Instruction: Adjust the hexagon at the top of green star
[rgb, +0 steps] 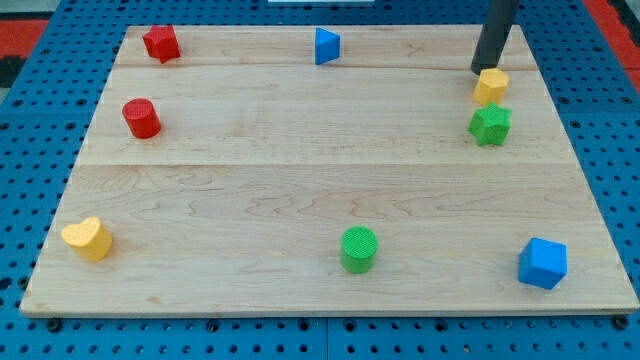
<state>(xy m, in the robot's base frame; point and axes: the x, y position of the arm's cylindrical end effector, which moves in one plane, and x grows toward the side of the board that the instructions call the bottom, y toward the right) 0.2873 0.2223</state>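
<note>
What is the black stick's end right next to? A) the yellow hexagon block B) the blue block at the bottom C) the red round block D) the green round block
A: my tip sits just at the top-left edge of the yellow hexagon, which lies right above the green star near the view's top right; the other blocks are far from it.

The rod (497, 35) is cut off by the view's top edge, so only its lower length shows; its tip (480, 70) ends just above the yellow hexagon (490, 86). The worktop (250, 150) has its bottom corners close to the view's edge. The red block (160, 43) at the top left is too small to name its shape surely.
</note>
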